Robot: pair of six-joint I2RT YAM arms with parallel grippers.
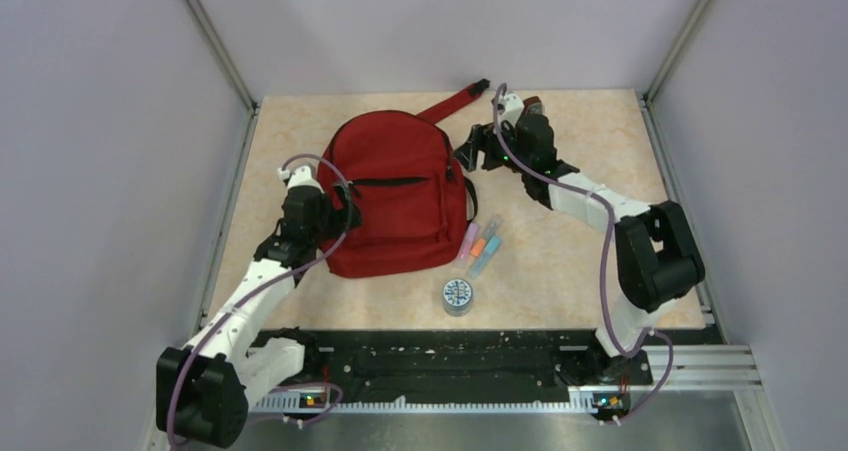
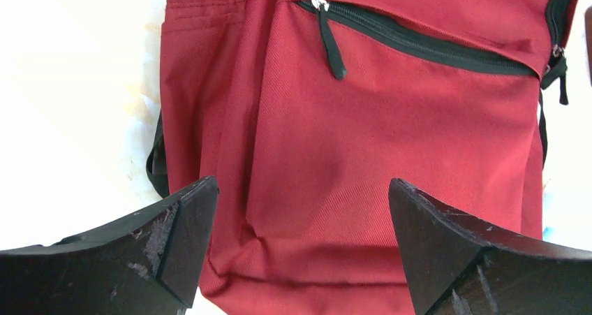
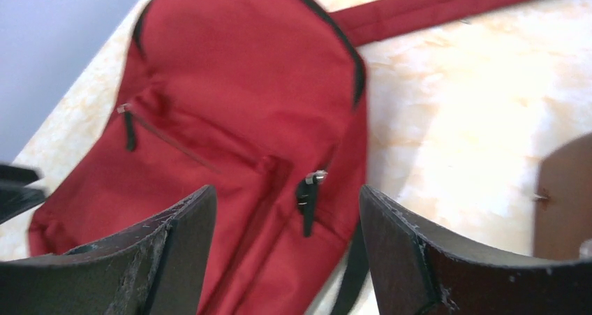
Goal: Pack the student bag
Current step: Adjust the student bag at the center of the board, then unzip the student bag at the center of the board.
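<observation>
From above, your student bag (image 1: 395, 196) lies flat mid-way across the table (image 1: 300, 131), top toward 12 o'clock, zippers apparently closed. The left gripper (image 1: 343, 207) flanks it at 9 o'clock and the right gripper (image 1: 470, 157) at 2 o'clock, likely staged to open it. Highlighters (image 1: 480, 243) and a round tin (image 1: 457, 296) wait at its 4 and 5 o'clock.

Left wrist: jaws spread wide over the soft red front pocket (image 2: 391, 140), gripping nothing; its black pocket zipper (image 2: 419, 46) runs shut.

Right wrist: jaws apart and empty, framing a zipper pull (image 3: 307, 196), probably your next grab.
</observation>
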